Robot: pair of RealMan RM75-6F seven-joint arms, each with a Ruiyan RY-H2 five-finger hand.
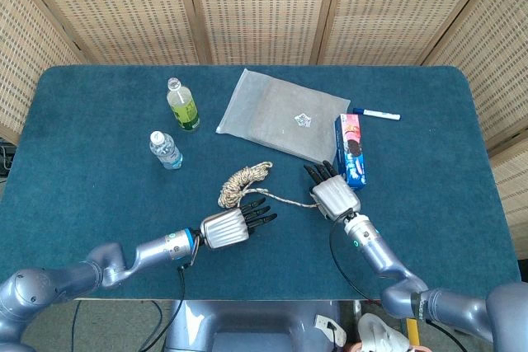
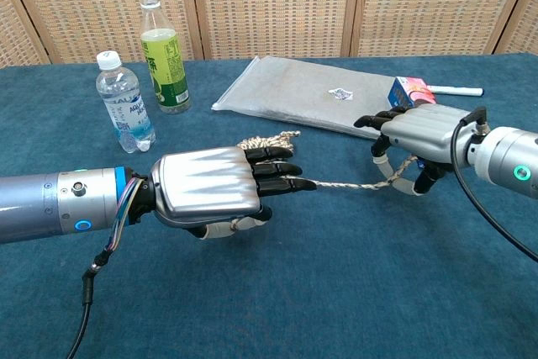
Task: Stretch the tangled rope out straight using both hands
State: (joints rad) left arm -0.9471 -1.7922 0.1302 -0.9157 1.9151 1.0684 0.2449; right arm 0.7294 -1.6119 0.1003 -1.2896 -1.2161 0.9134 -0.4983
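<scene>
Pinching rope (image 2: 353,184) end, right hand (image 2: 418,140), left hand (image 2: 214,191) fingers extended, its grip hidden underneath, coil (image 1: 239,181) partly covered

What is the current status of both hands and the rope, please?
Right hand grips one rope end. Left hand pinches the strand near the bundle. Strand between them on the table; bundle still coiled. Snack box close beside right hand.

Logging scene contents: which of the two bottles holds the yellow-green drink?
The taller bottle farther back, with the green label; the shorter bottle nearer the left hand is clear with a blue label.
</scene>
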